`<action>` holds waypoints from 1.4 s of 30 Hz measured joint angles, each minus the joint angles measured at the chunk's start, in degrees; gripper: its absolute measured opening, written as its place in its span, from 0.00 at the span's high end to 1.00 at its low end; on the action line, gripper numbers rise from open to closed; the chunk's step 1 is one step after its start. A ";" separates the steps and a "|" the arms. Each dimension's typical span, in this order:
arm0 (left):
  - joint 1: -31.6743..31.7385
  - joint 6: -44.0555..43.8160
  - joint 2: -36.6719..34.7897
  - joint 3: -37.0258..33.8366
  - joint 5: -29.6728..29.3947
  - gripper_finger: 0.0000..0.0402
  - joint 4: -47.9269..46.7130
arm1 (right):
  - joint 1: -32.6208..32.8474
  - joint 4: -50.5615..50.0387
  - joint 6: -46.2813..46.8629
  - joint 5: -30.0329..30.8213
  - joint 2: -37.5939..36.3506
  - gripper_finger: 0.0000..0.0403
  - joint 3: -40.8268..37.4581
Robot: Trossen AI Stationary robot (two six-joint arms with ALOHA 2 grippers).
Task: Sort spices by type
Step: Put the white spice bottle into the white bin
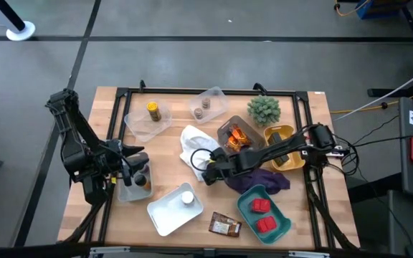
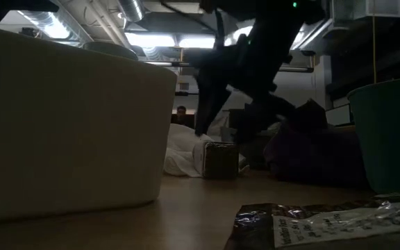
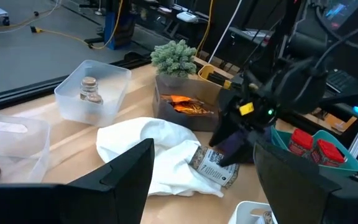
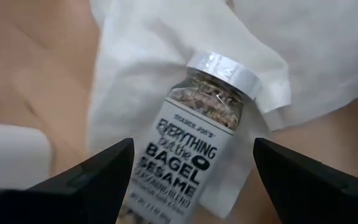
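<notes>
Our right claw (image 4: 188, 168) hangs wide open, empty, just above the seasoning jar (image 4: 191, 143) lying on the white cloth (image 1: 192, 143) mid-desk. Our left claw (image 1: 136, 168) waits open at the left.

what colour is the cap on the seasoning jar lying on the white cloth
Silver; the small glass seasoning jar on the crumpled white cloth shows best in the right wrist view.

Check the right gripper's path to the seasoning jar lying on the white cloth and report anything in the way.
Nothing visible blocks it. The right gripper is open, a finger on either side of the seasoning jar, which lies on its side on the white cloth. The cloth is under the jar, not over it.
</notes>
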 joint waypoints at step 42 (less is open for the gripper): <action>0.09 1.42 0.55 0.00 0.02 0.36 0.01 | 0.02 3.53 -4.97 -0.90 4.64 0.40 -0.09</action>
